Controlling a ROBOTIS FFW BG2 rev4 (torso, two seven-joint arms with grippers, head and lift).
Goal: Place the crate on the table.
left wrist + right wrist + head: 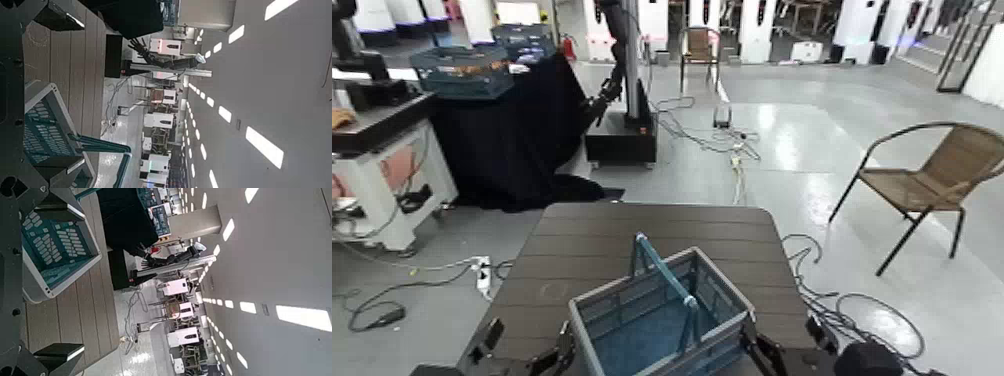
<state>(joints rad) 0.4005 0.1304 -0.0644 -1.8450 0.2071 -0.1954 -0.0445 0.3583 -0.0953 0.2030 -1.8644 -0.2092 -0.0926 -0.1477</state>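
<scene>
The grey-blue lattice crate (657,320) with a blue floor sits over the near end of the dark brown slatted table (652,235), turned slightly. Its light-blue handle bar (662,268) stands upright. I cannot tell whether it rests on the planks. My left gripper (554,356) is at the crate's left side and my right gripper (764,352) at its right side. In the left wrist view the crate (43,129) lies by one finger (66,168) of the open left gripper (82,90). In the right wrist view the crate (55,247) lies within the open right gripper (78,272).
A black-draped table (512,130) with dark teal mesh crates (462,70) stands far left, beside another robot's base (622,130). A wicker chair (932,175) stands on the right. Cables (732,150) run across the floor. A white bench (377,170) is at the left edge.
</scene>
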